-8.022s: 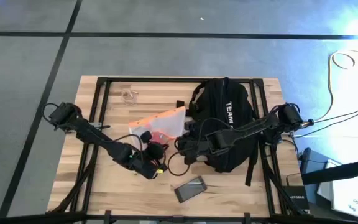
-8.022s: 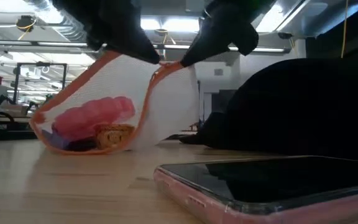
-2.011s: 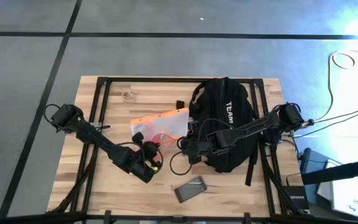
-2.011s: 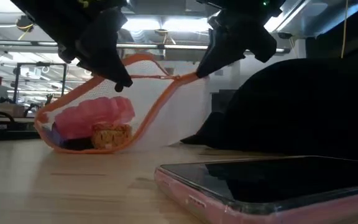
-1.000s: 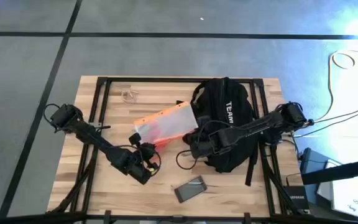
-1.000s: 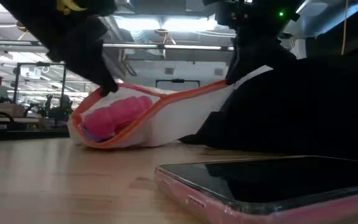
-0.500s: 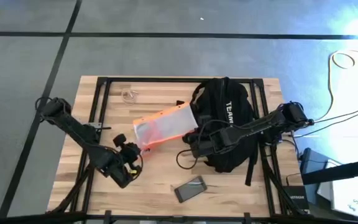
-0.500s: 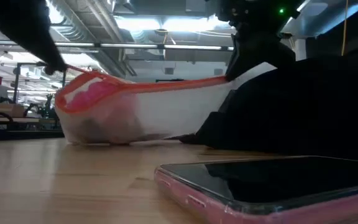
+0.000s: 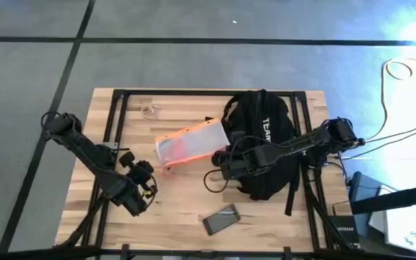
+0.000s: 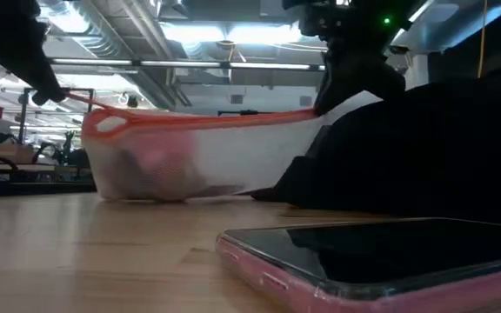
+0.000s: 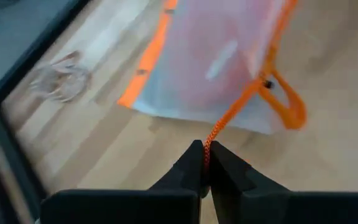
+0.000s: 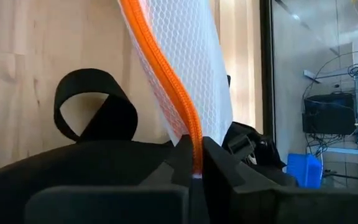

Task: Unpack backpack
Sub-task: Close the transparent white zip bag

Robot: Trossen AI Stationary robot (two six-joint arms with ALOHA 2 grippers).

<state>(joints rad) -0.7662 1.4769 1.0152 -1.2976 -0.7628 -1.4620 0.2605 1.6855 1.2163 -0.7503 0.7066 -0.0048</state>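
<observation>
Here, both tools (image 11: 204,155) (image 12: 196,163) clamped on mesh pouch (image 9: 188,144)

Both hands pinch closed (left hand (image 11: 204,163) low, right hand (image 12: 196,163) raised mid-table).

High view straight down; low view table-level; both show pouch (image 9: 188,144).

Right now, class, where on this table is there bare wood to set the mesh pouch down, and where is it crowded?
Bare wood lies at the front left corner of the table, past the left gripper, and along the back edge left of the backpack, beyond a small clear scrap. The middle is crowded: mesh pouch, right gripper, phone.
</observation>
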